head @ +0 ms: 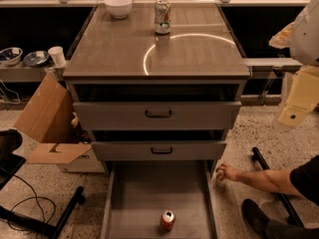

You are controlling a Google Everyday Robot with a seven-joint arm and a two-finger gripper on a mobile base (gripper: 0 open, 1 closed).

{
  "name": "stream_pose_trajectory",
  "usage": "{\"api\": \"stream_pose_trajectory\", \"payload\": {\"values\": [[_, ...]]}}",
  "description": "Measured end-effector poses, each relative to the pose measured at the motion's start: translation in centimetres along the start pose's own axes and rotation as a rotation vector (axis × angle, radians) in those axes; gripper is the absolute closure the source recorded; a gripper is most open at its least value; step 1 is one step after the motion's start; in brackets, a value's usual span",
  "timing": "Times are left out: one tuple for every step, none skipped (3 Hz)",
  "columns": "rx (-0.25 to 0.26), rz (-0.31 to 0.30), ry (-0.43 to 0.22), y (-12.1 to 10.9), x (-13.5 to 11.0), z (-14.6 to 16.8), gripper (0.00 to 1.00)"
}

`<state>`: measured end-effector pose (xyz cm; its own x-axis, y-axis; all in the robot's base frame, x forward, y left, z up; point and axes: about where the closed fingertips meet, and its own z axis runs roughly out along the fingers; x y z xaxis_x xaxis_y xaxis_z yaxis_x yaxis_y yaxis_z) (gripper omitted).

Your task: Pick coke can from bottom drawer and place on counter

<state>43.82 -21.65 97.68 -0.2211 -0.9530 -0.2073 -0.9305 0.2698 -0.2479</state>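
At the foot of the cabinet (157, 116), standing wide open: bottom drawer (144, 193), with coke can (167, 220) upright on its floor near the front edge. On the cabinet's top, the counter (114, 51): silver-white can (162, 16) and white bowl (118, 6) toward the back. Right of the cabinet, level with its upper drawers, well apart from the coke can: gripper (295, 111); fully open. Low at the cabinet's right side: person's hand (228, 173).

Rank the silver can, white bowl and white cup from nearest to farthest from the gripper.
From the gripper, at the view's far right:
1. Silver can, back centre of the counter.
2. White bowl, back left of the counter.
3. White cup, on the left side shelf.
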Motion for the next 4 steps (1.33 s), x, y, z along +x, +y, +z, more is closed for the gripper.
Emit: {"api": "stream_pose_trajectory", "payload": {"values": [[0.002,0.001,-0.001,0.0,0.0,0.0,0.0],[-0.045,0.033,-0.032,1.9,0.3,2.8,0.0],[-0.053,0.047,-0.09,5.7,0.2,6.6,0.0],[-0.079,0.056,-0.148,9.2,1.3,12.8,0.0]]}}
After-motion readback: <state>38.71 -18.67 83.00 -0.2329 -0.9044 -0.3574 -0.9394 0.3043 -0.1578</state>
